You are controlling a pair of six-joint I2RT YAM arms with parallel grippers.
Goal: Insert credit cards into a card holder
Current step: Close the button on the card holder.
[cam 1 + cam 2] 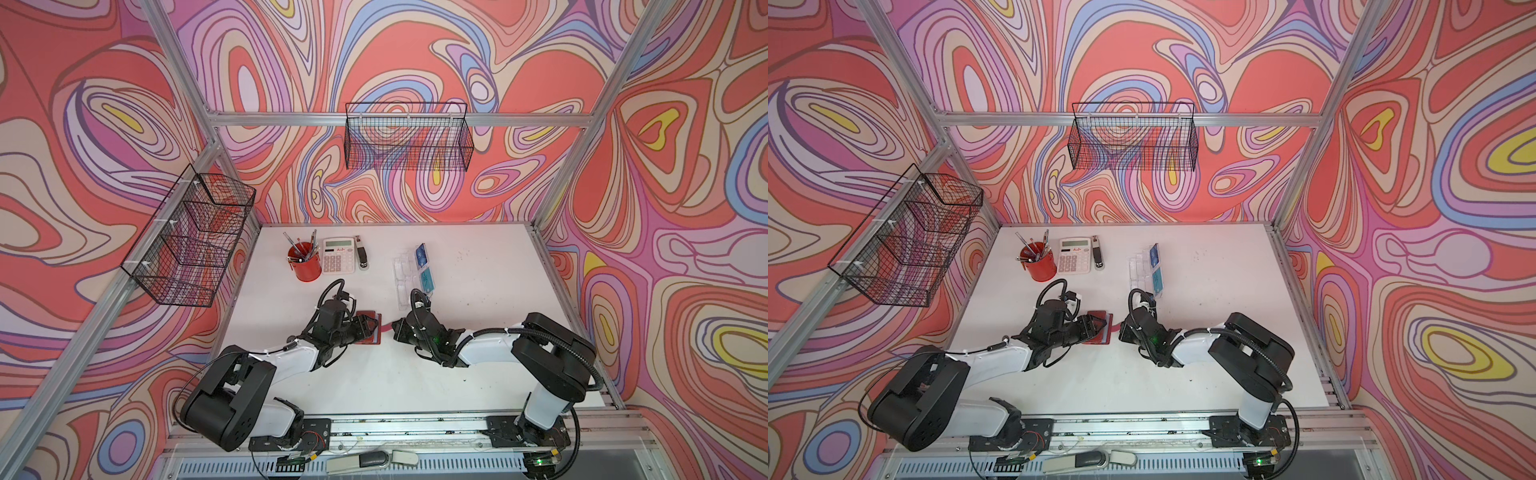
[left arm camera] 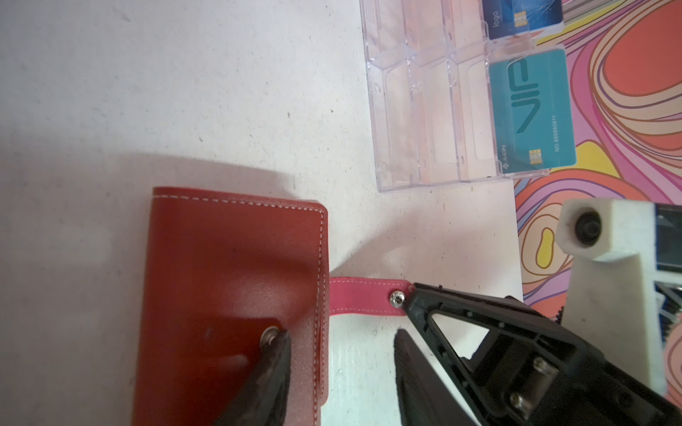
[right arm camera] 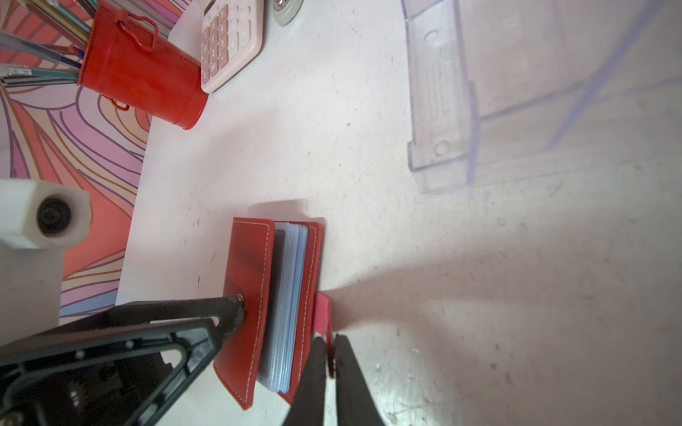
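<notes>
The card holder (image 1: 371,332) (image 2: 232,258) is a red wallet lying mid-table, its cover slightly raised so the greyish sleeves (image 3: 289,295) show. My left gripper (image 2: 339,356) (image 1: 365,328) is open: one finger presses the cover by the snap stud, the other hangs off the wallet's edge. My right gripper (image 3: 330,343) (image 1: 395,328) is shut on the end of the pink snap tab (image 2: 361,302), pulled out sideways. Two credit cards stand in a clear acrylic stand (image 1: 403,274): a blue one (image 1: 422,254) (image 2: 524,14) and a teal "VIP" one (image 1: 427,280) (image 2: 531,110).
A red pen cup (image 1: 305,262), a calculator (image 1: 338,255) and a stapler (image 1: 363,253) sit at the back left of the white table (image 1: 478,361). Black wire baskets hang on the left wall (image 1: 187,237) and the back wall (image 1: 409,137).
</notes>
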